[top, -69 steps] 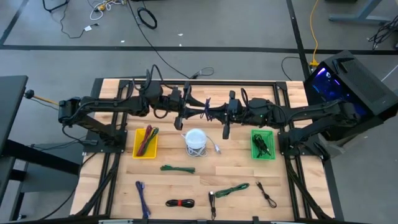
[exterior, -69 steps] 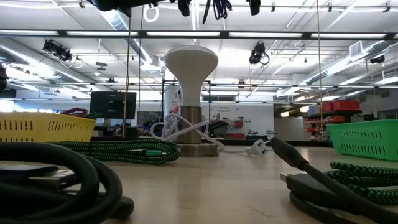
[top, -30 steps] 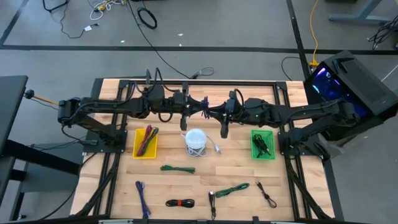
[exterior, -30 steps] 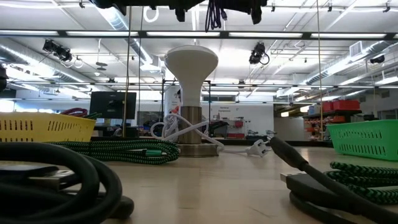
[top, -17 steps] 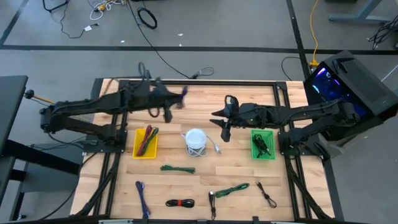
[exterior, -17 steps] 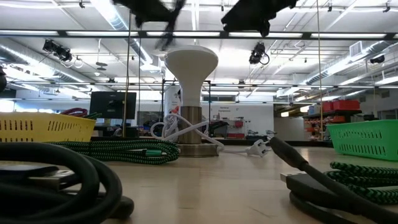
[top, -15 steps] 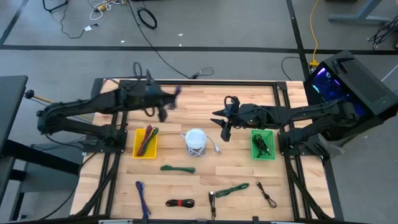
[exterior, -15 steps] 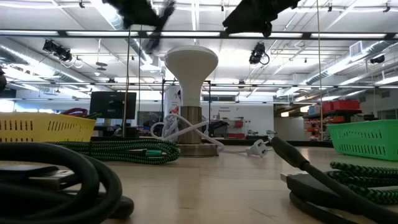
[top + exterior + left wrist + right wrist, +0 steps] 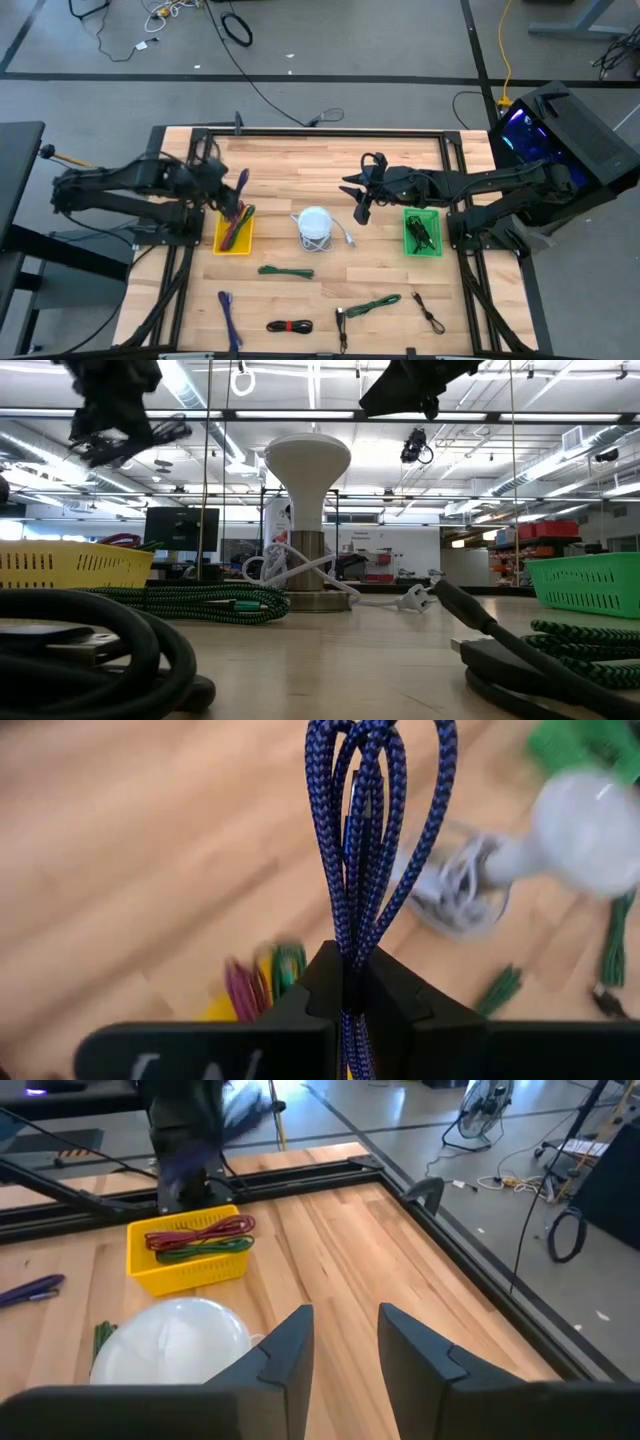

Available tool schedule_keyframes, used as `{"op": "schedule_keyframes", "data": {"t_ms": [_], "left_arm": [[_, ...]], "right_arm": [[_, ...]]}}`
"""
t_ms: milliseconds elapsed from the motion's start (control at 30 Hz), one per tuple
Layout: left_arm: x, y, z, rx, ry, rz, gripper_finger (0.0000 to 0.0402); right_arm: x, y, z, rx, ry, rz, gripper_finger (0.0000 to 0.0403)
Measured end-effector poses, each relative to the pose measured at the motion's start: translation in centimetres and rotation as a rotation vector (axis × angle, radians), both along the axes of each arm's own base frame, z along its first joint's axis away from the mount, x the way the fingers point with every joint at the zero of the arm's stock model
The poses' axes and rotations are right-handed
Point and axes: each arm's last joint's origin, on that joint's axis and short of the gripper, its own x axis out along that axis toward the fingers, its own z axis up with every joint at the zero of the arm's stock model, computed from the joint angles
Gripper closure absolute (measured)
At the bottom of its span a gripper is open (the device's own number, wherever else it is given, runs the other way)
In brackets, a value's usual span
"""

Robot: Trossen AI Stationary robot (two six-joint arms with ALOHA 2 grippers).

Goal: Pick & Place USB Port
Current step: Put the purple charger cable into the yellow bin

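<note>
High view: the left gripper (image 9: 226, 190) hangs above the yellow slotted plastic basket (image 9: 233, 245), which sits on the wooden slatted table (image 9: 300, 165) to the left of the white dome-shaped lamp (image 9: 315, 222). Its fingers are pressed together on a looped bundle of blue braided USB cable (image 9: 365, 830), the loops standing out beyond the fingertips in the left wrist view. The basket already holds red and green cables (image 9: 200, 1240). The right gripper (image 9: 362, 205) hovers just right of the lamp, between it and the green slotted plastic basket (image 9: 422, 231); in the right wrist view its two dark fingers (image 9: 285, 1350) stand apart with nothing between them. More coiled cables, among them a green braided one (image 9: 285, 271), lie on the table in front of the lamp.
</note>
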Motion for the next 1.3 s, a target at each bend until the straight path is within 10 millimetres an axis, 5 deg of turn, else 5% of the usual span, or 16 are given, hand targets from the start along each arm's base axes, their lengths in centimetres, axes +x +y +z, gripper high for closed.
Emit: {"op": "schedule_keyframes", "data": {"t_ms": [467, 1033, 1300], "left_arm": [[0.5, -2.6, -8.8, -0.251, 0.054, 0.095, 0.0379], [0.1, -3.1, -10.2, -0.256, 0.168, 0.119, 0.0375], [0.4, -3.1, -10.2, -0.253, 0.159, 0.11, 0.0323]], "right_arm": [[0.0, 0.0, 0.1, -0.011, -0.01, 0.005, 0.0291], [0.0, 0.0, 0.1, -0.026, -0.005, 0.012, 0.0292], [0.1, 0.0, 0.2, -0.026, -0.012, 0.012, 0.0292]]}}
